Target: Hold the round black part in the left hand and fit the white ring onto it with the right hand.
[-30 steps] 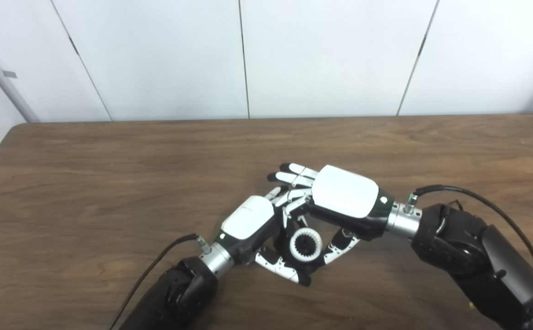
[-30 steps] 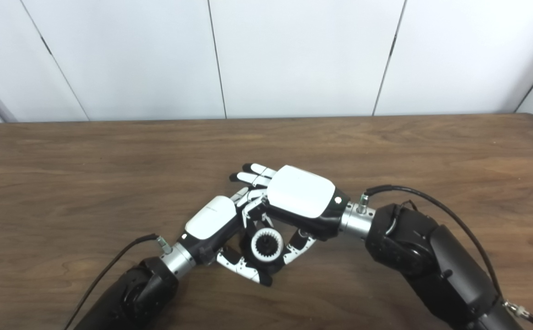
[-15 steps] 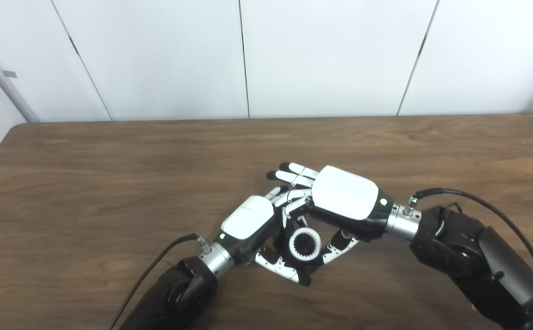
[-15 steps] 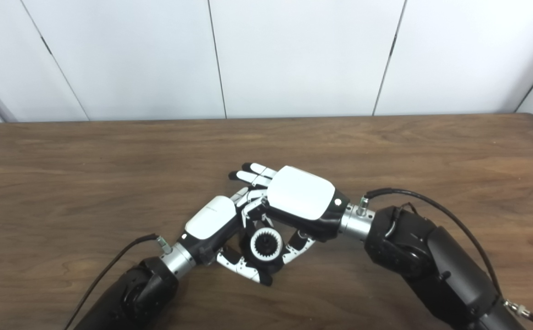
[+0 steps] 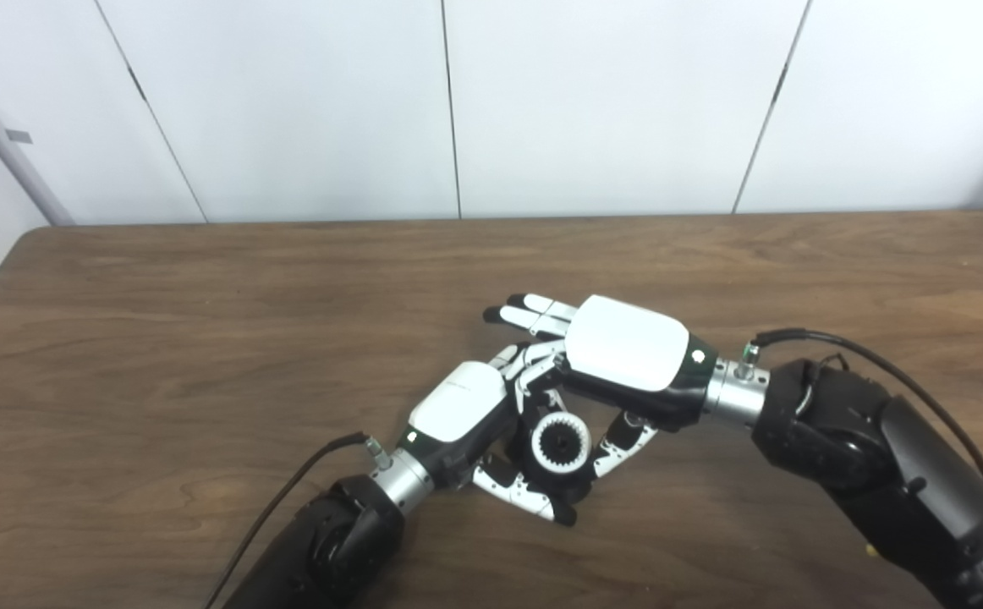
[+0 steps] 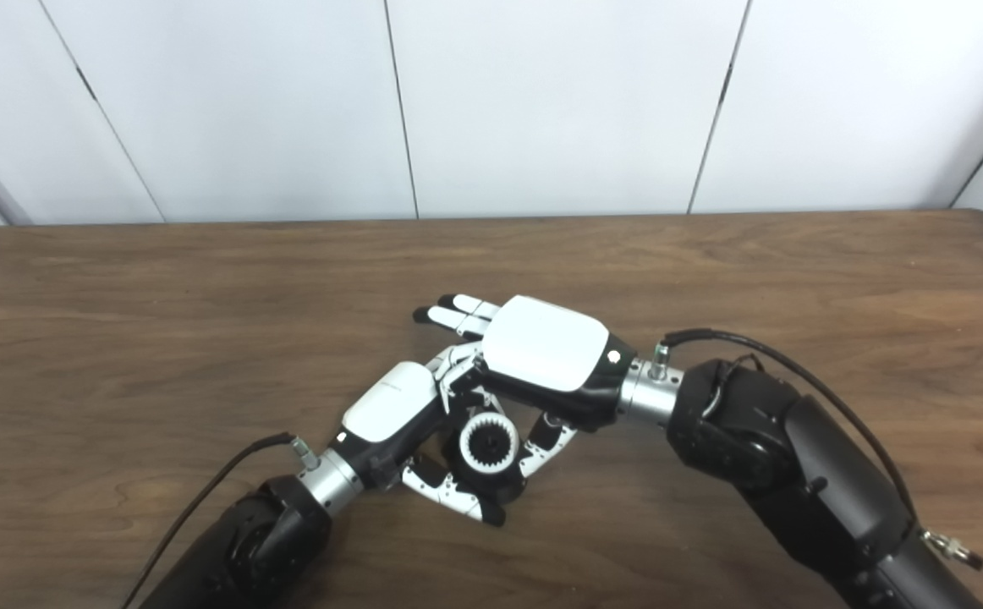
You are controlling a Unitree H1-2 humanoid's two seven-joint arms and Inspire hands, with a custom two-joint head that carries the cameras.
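My left hand (image 5: 458, 412) is shut on the round black part (image 5: 561, 442), cradling it just above the wooden table (image 5: 162, 338) with the part's face turned up. The white toothed ring (image 5: 540, 446) sits on that part, around its dark geared centre. My right hand (image 5: 627, 342) hovers over it from the right. Its thumb (image 5: 623, 440) presses the ring's right side and a curled finger (image 5: 542, 379) touches the far side, while the other fingers stretch out leftward. The far rim of the ring is in plain view.
A black cable (image 5: 288, 499) runs along the left wrist and another loops over the right forearm (image 5: 864, 364). White wall panels (image 5: 610, 101) stand behind the table's far edge. Both forearms cross the near table area.
My right hand has shifted a little left and farther back over the ring, and its thumb has drawn closer to the ring. The left hand and the black part have barely moved.
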